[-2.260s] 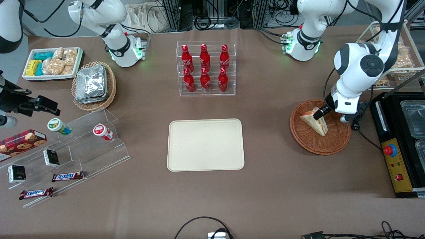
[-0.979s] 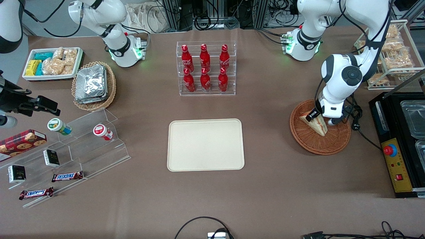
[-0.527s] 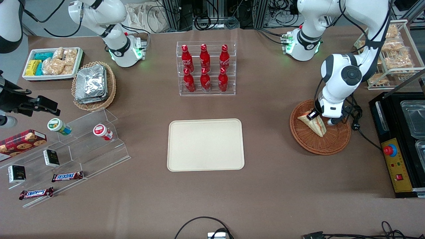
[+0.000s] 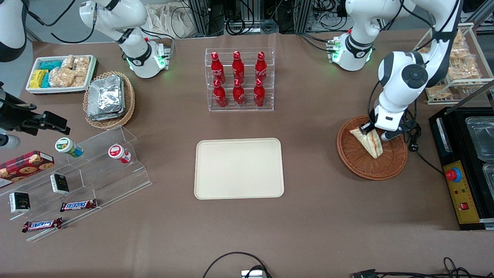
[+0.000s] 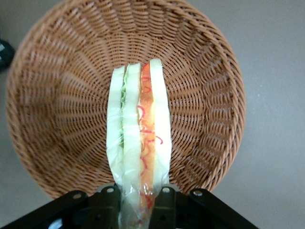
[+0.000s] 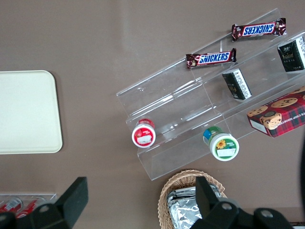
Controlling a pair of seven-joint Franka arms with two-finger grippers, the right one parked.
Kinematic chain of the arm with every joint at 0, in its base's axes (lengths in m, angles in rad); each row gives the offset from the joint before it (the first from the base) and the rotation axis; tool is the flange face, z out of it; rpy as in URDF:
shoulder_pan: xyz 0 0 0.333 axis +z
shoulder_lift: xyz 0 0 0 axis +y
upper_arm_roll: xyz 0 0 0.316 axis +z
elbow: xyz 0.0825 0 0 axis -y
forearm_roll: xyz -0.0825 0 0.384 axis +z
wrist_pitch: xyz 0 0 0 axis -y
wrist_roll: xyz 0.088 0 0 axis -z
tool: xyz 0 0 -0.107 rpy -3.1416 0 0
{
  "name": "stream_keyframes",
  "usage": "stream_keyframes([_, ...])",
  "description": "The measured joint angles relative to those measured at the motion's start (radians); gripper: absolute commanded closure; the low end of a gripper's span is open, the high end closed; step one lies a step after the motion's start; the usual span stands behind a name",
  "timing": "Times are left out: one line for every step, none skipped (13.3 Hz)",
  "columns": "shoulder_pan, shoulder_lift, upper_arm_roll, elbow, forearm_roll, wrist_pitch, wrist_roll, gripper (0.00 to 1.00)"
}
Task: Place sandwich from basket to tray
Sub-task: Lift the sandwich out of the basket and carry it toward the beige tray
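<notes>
Front view: I've got the gripper point(image 4: 371, 131) clamped on the sandwich point(image 4: 368, 141), over the basket point(image 4: 371, 169) at the working arm's end; tray point(image 4: 239, 168) sits mid-table, well apart. Left wrist: fingers point(image 5: 111, 205) pinch the sandwich point(image 5: 139, 138) by its end, layers edge-on, wedge above the basket point(image 5: 71, 95) floor.

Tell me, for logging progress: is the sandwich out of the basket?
No. The sandwich, pinched by the gripper, is over the basket.
</notes>
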Motion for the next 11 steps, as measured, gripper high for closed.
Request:
stream_keyframes([0.0, -0.022, -0.004, 0.004, 0.01, -0.023, 0.038, 0.82])
stream_keyframes([0.0, -0.039, -0.013, 0.006, 0.014, -0.038, 0.078, 0.82])
stream_keyframes([0.0, -0.052, -0.031, 0.008, 0.015, -0.048, 0.115, 0.82])
stream_keyframes([0.0, -0.059, -0.054, 0.009, 0.016, -0.053, 0.145, 0.84])
stream_keyframes([-0.001, -0.063, -0.083, 0.011, 0.016, -0.054, 0.166, 0.86])
stream_keyframes([-0.001, -0.063, -0.113, 0.017, 0.016, -0.056, 0.176, 0.86])
stream_keyframes([-0.002, -0.063, -0.14, 0.024, 0.016, -0.057, 0.181, 0.86])
stream_keyframes([-0.002, -0.063, -0.166, 0.034, 0.016, -0.058, 0.184, 0.86])
stream_keyframes([-0.003, -0.063, -0.19, 0.046, 0.016, -0.059, 0.186, 0.86])
stream_keyframes([-0.003, -0.062, -0.212, 0.06, 0.016, -0.061, 0.191, 0.85])
stream_keyframes([-0.004, -0.06, -0.233, 0.075, 0.016, -0.065, 0.204, 0.85])
